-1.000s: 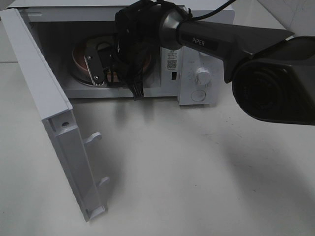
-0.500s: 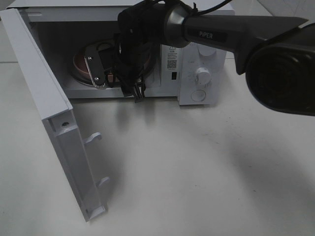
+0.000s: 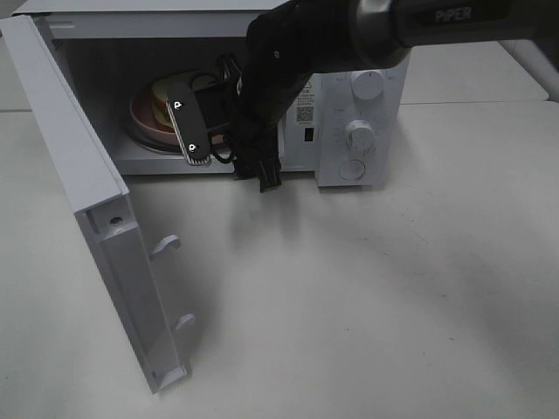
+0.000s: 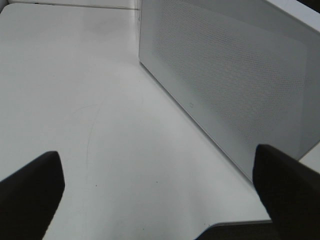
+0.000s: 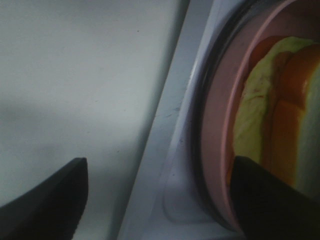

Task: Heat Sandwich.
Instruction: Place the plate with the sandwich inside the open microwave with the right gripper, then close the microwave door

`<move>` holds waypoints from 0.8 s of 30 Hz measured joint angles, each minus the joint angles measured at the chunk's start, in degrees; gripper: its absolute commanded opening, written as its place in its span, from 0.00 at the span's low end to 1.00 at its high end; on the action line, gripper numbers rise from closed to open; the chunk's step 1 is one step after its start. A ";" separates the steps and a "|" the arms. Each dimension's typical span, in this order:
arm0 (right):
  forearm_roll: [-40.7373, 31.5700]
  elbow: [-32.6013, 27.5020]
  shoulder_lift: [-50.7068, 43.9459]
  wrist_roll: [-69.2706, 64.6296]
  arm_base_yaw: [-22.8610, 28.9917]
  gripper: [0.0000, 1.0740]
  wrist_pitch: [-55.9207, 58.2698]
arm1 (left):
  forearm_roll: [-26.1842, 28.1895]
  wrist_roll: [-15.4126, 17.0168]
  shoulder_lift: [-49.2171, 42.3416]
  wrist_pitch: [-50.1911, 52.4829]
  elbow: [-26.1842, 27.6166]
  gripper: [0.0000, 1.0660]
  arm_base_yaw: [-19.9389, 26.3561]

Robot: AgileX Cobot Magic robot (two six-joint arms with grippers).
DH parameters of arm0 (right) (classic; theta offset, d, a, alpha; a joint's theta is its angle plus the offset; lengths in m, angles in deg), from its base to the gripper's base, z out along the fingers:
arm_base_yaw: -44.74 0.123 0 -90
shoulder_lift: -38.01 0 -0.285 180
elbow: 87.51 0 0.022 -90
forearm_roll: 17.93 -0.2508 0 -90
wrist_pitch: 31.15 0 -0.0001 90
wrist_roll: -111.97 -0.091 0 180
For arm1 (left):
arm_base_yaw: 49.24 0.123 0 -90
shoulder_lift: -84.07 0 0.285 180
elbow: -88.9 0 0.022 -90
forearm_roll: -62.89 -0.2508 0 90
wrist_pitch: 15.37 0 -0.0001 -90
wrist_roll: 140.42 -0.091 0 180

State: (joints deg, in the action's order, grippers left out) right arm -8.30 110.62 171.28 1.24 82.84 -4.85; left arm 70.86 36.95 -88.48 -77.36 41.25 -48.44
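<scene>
- White-bread sandwich with red and yellow-green filling lies on a round pink plate inside the open white microwave, toward the bench's far edge;
- right jaws spread, empty, at the cavity mouth; left jaws spread, empty;
- loading looks done; next: withdraw the arm, shut the white door, turn the round dial.

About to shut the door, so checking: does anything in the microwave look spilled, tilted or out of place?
Nothing stands out. The sandwich sits on its pink plate inside the microwave, nothing spilled; only the open right claw is at the opening.
</scene>
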 measured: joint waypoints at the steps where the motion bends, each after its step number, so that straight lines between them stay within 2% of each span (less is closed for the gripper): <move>1: -0.11 -2.06 -1.32 -0.11 0.00 0.72 -0.92 | 0.00 0.00 0.00 0.00 0.00 0.91 0.00; 2: -0.23 -5.44 -3.50 -0.80 0.00 0.72 -2.35 | 0.00 0.00 0.00 0.00 0.00 0.91 0.00; 3: -0.23 -5.44 -3.50 -0.80 0.00 0.72 -2.35 | 0.00 0.00 0.00 0.00 0.00 0.91 0.00; 7: -0.23 -11.69 -8.77 -5.04 0.00 0.72 -3.95 | 0.00 0.00 0.00 0.00 0.00 0.91 0.00; 24: -0.57 -23.43 -22.29 -21.54 0.00 0.72 -4.30 | 0.00 0.00 0.00 0.00 0.00 0.91 0.00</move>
State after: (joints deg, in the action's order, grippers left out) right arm -8.88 87.18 148.99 -20.30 82.84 -9.14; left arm 70.86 36.95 -88.48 -77.36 41.25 -48.44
